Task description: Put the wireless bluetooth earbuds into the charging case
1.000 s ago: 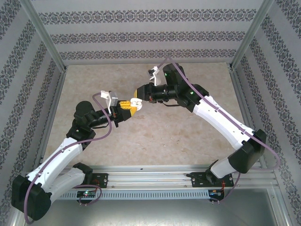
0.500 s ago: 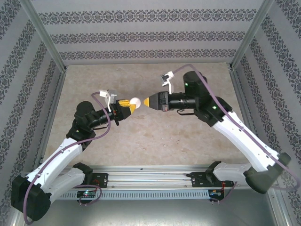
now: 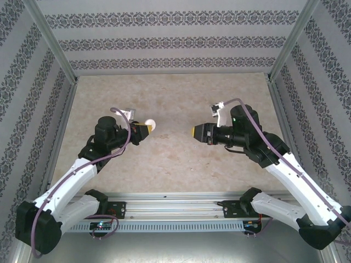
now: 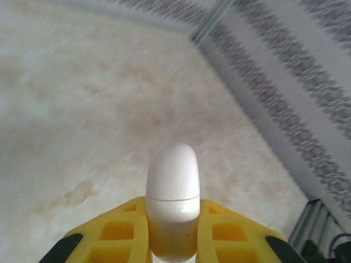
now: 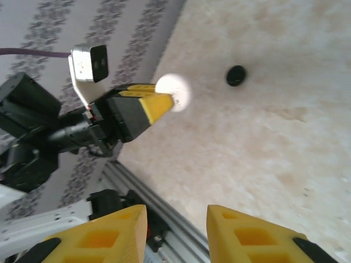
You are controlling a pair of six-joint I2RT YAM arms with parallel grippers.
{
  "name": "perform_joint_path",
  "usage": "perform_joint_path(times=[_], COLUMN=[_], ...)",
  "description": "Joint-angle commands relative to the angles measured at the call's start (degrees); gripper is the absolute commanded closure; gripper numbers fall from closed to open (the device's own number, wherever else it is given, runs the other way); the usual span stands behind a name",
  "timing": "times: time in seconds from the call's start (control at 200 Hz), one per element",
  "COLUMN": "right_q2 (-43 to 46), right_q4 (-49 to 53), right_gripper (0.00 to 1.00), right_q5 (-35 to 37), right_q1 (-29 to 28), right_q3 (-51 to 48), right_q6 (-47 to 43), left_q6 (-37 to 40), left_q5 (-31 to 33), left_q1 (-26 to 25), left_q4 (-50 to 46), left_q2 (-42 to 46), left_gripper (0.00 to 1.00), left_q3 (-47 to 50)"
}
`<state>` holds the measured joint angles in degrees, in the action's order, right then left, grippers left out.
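white charging case (image 4: 171,175), lid closed, sits clamped in the left gripper (image 4: 171,212); the right gripper (image 5: 176,220), jaws apart and empty, is backing away.

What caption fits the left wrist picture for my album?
Left pincer gripping a white charging case over the beige table.

White charging case (image 4: 171,186), closed, in left pincer (image 3: 145,127)
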<state>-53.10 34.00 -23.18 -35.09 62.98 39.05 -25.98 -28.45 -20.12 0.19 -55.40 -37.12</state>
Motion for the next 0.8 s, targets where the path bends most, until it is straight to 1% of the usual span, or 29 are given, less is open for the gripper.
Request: perform_joint_path(times=[0.0, 0.065, 0.185, 0.325, 0.48, 0.565, 0.684, 0.794], right_q2=[3.4, 4.3, 5.6, 7.5, 10.0, 11.4, 13.0, 13.7], right_q4=[2.1, 2.7, 4.6, 8.6, 12.3, 14.0, 15.8, 17.0], right_gripper=[0.66, 0.66, 0.66, 0.65, 0.63, 0.62, 0.62, 0.62], right_q5=[6.0, 6.7, 7.7, 11.2, 14.6, 15.2, 15.3, 15.0], right_q1=[1.4, 2.2, 3.6, 5.2, 6.9, 7.9, 9.0, 9.9], right_q3=[-2.6, -4.0, -5.3, -6.2, -7.4, -8.2, -9.2, -9.8], right_q6=[0.9, 1.4, 1.2, -0.3, -1.8, -2.2, -2.3, -2.5], left_q6=[1.3, 2.1, 2.6, 3.4, 5.4, 6.2, 6.0, 3.7], left_q5=[5.5, 5.7, 5.4, 6.4, 12.2, 13.7, 13.7, 11.7], left_q1=[0.6, 0.7, 0.9, 0.8, 0.3, 0.2, 0.2, 0.1], left_q4=[-10.0, -9.5, -5.0, -4.7, -6.5, -7.0, -6.6, -4.6], left_q2=[-1.8, -3.2, -6.5, -13.2, -20.4, -24.1, -28.5, -30.3], left_gripper=[0.98, 0.98, 0.98, 0.99, 0.98, 0.98, 0.97, 0.96], left_q3=[-2.5, -1.9, -0.2, -3.0, -6.6, -8.6, -10.2, -8.9])
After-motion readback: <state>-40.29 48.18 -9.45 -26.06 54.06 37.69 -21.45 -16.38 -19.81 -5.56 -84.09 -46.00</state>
